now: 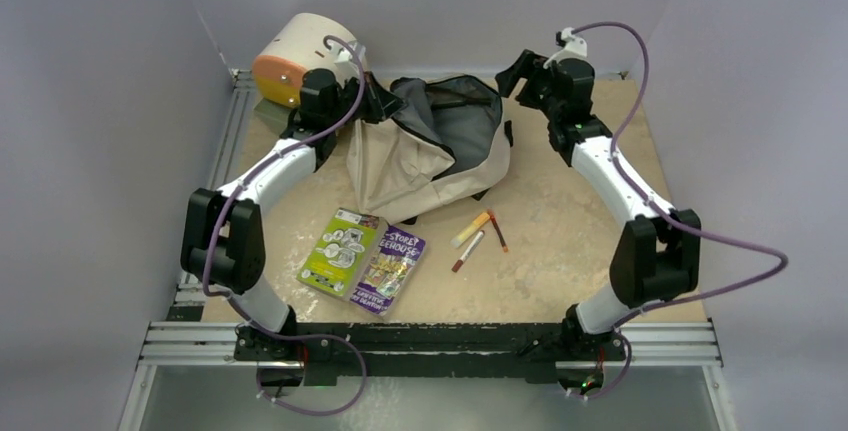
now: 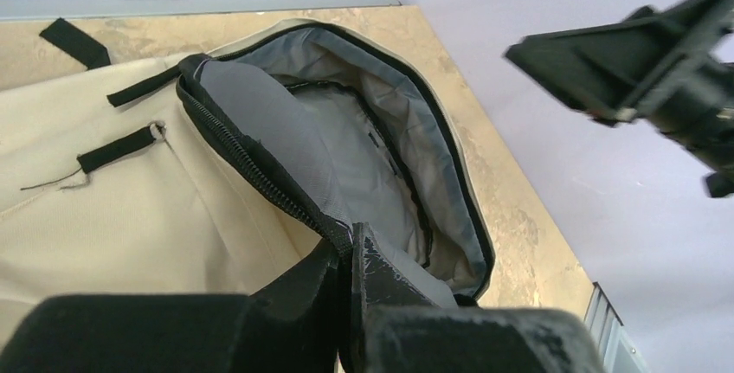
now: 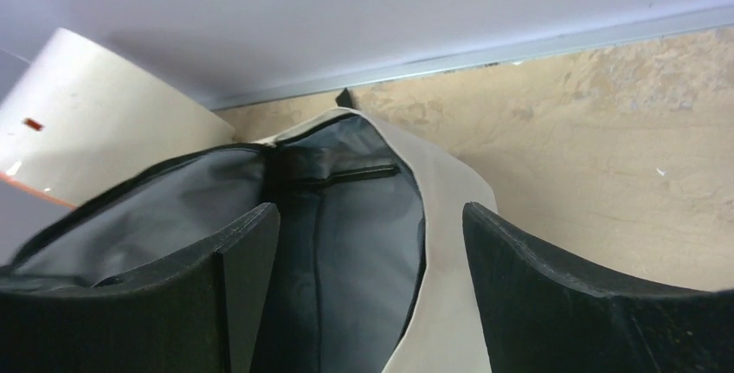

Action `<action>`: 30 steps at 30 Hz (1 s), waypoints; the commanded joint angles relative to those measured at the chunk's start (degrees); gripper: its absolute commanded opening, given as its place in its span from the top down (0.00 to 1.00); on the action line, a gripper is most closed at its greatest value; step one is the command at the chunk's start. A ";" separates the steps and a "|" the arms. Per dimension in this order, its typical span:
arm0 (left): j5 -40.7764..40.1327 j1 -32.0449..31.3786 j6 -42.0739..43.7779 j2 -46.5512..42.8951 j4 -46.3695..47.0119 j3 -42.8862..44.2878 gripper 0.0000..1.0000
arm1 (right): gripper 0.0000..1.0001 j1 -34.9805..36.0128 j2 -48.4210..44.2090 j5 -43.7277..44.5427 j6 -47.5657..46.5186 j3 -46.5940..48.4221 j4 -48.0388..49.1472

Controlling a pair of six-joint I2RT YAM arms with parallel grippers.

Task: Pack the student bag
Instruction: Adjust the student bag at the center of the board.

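The student bag (image 1: 400, 166), beige with black zippers and grey lining, lies at the back middle of the table with its mouth gaping. My left gripper (image 1: 378, 101) is shut on the zipper edge of the bag's left flap and holds it raised; in the left wrist view the fingers (image 2: 353, 239) pinch the zipper tape of the student bag (image 2: 130, 209). My right gripper (image 1: 512, 76) hovers open just right of the bag's opening. In the right wrist view the right gripper (image 3: 370, 210) holds nothing, with the bag's beige rim (image 3: 441, 183) and grey lining below it.
A cream-and-orange cylindrical drawer unit (image 1: 295, 61) stands at the back left, behind my left arm. Two books (image 1: 342, 249) (image 1: 390, 266) lie side by side in front of the bag. A few pens (image 1: 472, 229) lie to their right. Walls close in the sides and back.
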 commanded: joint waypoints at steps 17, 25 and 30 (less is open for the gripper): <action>-1.89 0.10 4.80 3.23 -1.01 -1.70 1.00 | 0.15 0.22 5.94 0.20 -1.90 5.54 -19.14; -1.15 0.11 5.92 3.46 -1.55 -1.88 1.00 | 0.15 0.31 12.74 -3.78 -1.72 9.94 -19.79; -0.74 0.03 6.03 4.17 -1.47 -1.51 1.00 | 0.38 0.47 14.86 -3.65 -1.23 11.64 -19.79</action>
